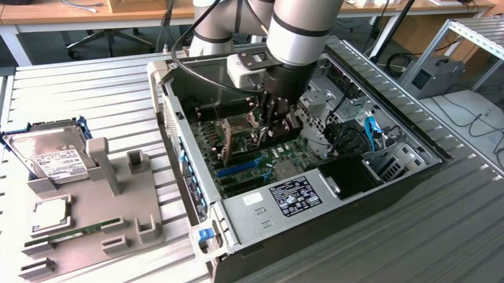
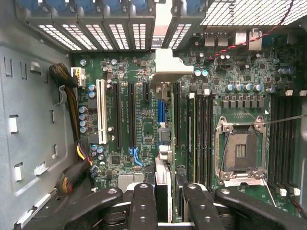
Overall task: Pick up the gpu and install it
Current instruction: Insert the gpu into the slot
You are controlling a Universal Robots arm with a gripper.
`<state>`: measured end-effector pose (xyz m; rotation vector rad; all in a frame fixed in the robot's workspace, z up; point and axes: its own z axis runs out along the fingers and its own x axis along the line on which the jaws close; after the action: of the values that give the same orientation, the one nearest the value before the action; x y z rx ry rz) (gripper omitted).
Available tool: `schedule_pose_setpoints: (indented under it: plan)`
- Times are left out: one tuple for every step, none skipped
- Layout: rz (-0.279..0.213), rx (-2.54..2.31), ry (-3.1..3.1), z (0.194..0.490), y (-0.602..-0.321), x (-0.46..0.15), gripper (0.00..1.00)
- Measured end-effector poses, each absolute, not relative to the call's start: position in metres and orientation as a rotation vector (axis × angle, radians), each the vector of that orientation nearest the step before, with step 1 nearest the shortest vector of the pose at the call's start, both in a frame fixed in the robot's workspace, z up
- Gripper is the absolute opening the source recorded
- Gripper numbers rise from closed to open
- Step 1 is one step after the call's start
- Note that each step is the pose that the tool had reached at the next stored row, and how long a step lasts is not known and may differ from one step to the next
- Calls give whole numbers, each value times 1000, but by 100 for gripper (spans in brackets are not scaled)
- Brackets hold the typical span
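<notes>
My gripper (image 2: 164,201) is partly closed on the gpu (image 2: 163,158), held edge-on between my fingers (image 2: 143,206) so the card's lower edge can meet a slot squarely. The card runs toward twelve o'clock over the motherboard (image 2: 144,124), its silver bracket nearest the rear wall. My arm (image 1: 303,29) points straight down into the open computer case (image 1: 402,171), wrist vertical above the board.

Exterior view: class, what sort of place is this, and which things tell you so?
Probably a robotics lab or workshop bench for computer assembly: an open PC case on a ribbed metal table, a grey parts fixture holding a hard drive, and wooden desks behind.
</notes>
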<state>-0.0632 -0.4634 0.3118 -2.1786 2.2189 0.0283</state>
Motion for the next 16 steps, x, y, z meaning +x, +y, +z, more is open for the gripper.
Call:
schedule_pose_setpoints:
  plan:
    - [32,-2177,2217,312,-463,-64,27]
    - [40,-2173,2213,312,-463,-64,27]
    - [58,-2165,2205,312,-463,-65,27]
    - [68,-2160,2200,311,-463,-66,27]
    - [69,-2160,2200,311,-463,-67,27]
    - [69,-2160,2200,311,-463,-67,27]
    - [69,-2160,2200,310,-463,-68,27]
    - [69,-2160,2200,310,-463,-69,27]
    - [69,-2160,2200,309,-463,-69,27]
    - [69,-2159,2200,309,-463,-68,27]
    - [73,-2158,2204,308,-463,-69,27]
    - [77,-2159,2207,307,-463,-69,27]
    - [82,-2161,2210,307,-463,-69,27]
    - [87,-2162,2213,306,-463,-69,27]
    - [92,-2163,2216,306,-463,-69,27]
    - [94,-2164,2217,305,-463,-69,27]
